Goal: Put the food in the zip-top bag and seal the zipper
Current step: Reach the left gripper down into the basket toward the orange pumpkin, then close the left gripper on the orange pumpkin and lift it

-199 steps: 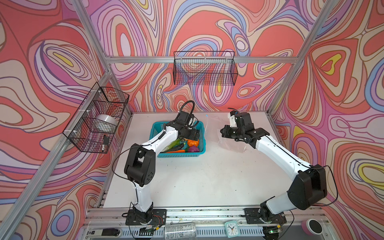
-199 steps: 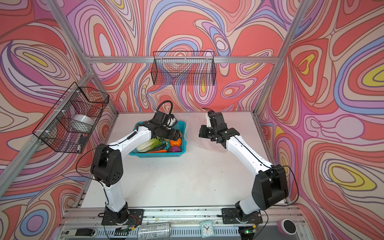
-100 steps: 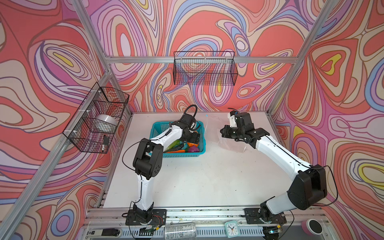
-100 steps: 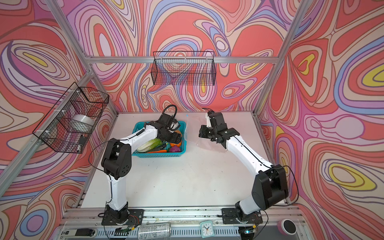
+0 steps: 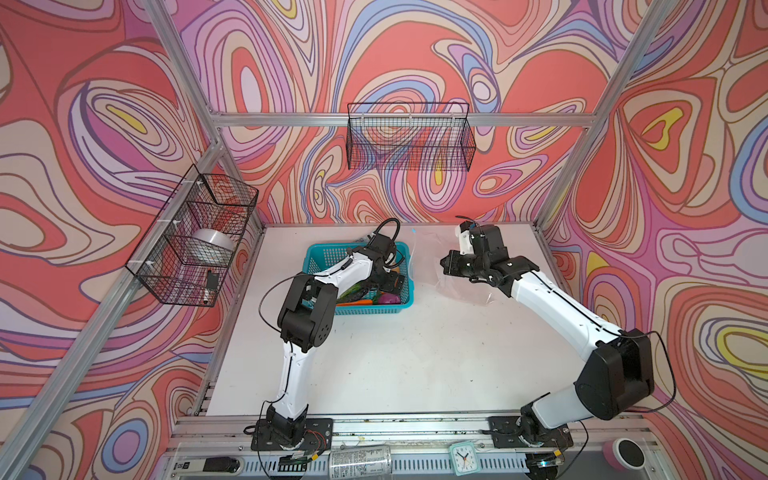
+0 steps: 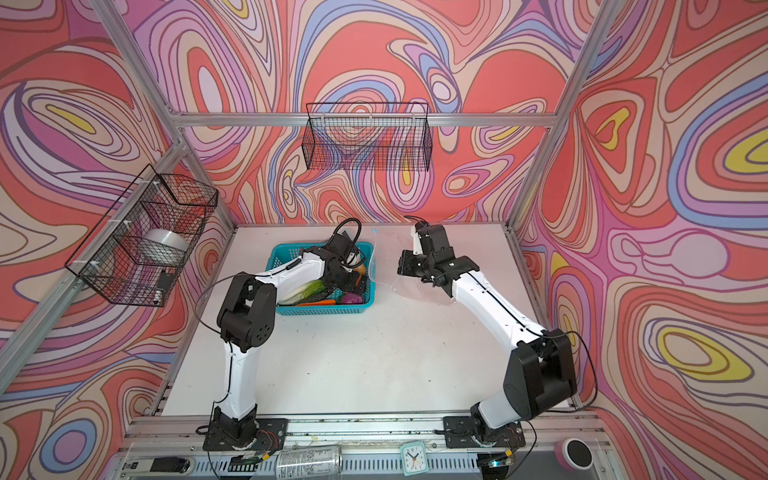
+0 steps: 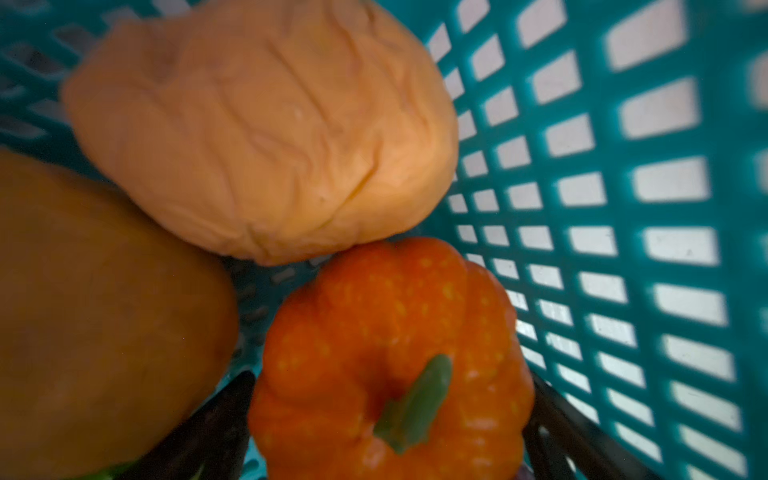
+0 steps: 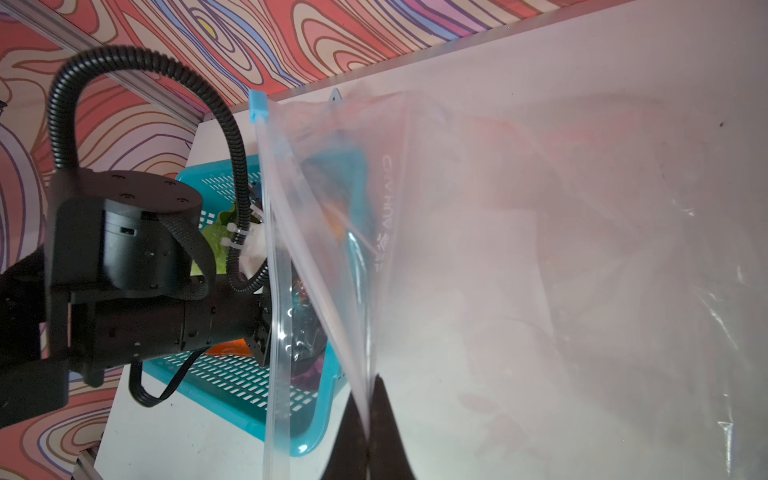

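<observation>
Left gripper dropped deeper into teal basket, fingers wide apart around pumpkin. Right gripper still pinched tight on zip-top bag.

The lower half of both top views shows the surface lying bare between the two arms, with plenty of room to sweep a hand through. The tight spot is the basket, upper middle. The left hand is deep inside it, fingers spread either side of the pumpkin. One potato leans on the pumpkin, a second potato crowds one finger, and the basket wall runs close by the other. Just right of the basket, the bag hangs like a curtain from the right hand. Its mouth is a thin wedge, shut at the slider and widest by that hand.
</observation>
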Robot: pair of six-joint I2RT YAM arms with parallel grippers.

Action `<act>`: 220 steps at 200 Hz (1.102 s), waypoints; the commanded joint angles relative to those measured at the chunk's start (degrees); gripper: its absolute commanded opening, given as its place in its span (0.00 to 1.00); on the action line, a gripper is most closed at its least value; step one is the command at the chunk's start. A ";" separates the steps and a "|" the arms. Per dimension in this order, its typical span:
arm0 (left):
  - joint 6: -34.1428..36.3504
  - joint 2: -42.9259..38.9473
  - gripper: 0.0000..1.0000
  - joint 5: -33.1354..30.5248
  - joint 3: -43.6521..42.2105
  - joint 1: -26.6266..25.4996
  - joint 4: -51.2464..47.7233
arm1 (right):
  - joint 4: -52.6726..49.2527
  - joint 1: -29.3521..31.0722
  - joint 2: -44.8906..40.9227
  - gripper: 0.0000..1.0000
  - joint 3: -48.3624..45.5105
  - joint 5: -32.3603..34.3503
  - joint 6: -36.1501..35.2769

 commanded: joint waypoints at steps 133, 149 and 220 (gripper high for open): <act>-3.71 -0.79 0.76 -2.38 -5.43 -0.92 12.98 | 1.06 -0.18 -1.67 0.00 -1.62 -0.55 0.27; -3.87 -1.13 0.69 -1.82 -6.17 -0.93 13.60 | 1.14 -0.23 -1.92 0.00 -1.78 -0.64 0.28; -5.34 -8.87 0.55 -1.81 -12.90 -0.96 20.01 | 1.22 -0.22 -2.19 0.00 -2.06 -1.34 0.62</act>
